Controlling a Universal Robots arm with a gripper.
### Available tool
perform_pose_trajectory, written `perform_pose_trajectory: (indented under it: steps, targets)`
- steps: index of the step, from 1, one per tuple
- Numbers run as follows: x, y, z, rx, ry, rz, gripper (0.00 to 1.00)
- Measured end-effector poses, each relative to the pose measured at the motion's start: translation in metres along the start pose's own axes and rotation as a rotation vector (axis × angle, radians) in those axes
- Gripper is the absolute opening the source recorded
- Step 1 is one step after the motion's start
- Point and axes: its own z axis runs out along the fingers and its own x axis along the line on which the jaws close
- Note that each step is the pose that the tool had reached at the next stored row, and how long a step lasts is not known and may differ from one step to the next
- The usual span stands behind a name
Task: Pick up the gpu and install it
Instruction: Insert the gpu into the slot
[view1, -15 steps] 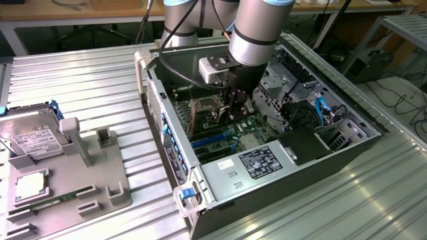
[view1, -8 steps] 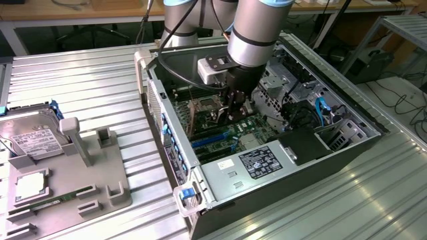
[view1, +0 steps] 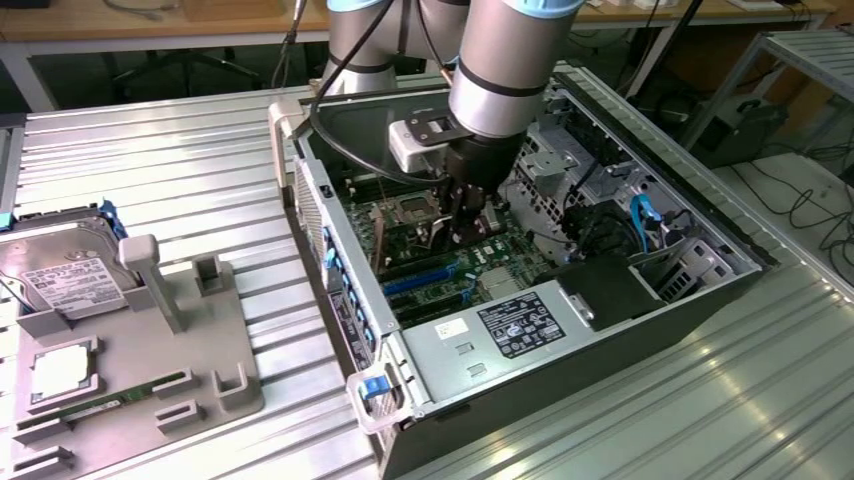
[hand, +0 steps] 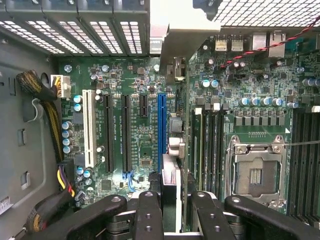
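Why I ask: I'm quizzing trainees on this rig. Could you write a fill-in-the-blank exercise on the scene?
1. Inside the open computer case, the gripper is shut on the ___.
2. The long motherboard slot nearest the held card is coloured ___.
3. The hard drive rests on the grey fixture at the exterior view's ___.

Missing words: gpu; blue; left.

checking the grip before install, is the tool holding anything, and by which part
Yes: the tool is shut on the gpu, pinching the card's upper edge, away from its pale bracket end.
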Motion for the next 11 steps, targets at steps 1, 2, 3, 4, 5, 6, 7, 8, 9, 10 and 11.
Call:
perform_pose_trajectory:
  steps: [1, 2, 3, 4, 5, 6, 7, 8, 9, 10, 11]
  targets:
    - [0.0, 0.0, 0.0001, 0.0001, -0.0002, 0.0, 0.28]
    - [0.0, 0.0001, 0.0001, 0.0001, -0.0002, 0.0, 0.28]
    - [0.0, 0.0001, 0.0001, 0.0001, -0.0002, 0.0, 0.28]
    - [0.0008, 0.0001, 0.0004, 0.0002, -0.0006, 0.0, 0.28]
    - [0.0026, 0.0001, 0.0004, 0.0001, -0.0004, 0.0, 0.28]
    - [0.0032, 0.0009, 0.0011, 0.0002, -0.0006, 0.0, 0.28]
    - [0.0033, 0.0021, 0.0018, 0.0002, -0.0005, -0.001, 0.28]
    - [0.0034, 0.0037, 0.0024, 0.0001, -0.0004, -0.001, 0.28]
    - [0.0037, 0.0047, 0.003, 0.0, -0.0005, -0.001, 0.28]
    - [0.0042, 0.0054, 0.0037, 0.0, -0.0005, -0.001, 0.28]
    - [0.0057, 0.0058, 0.0046, 0.0, -0.0006, -0.002, 0.28]
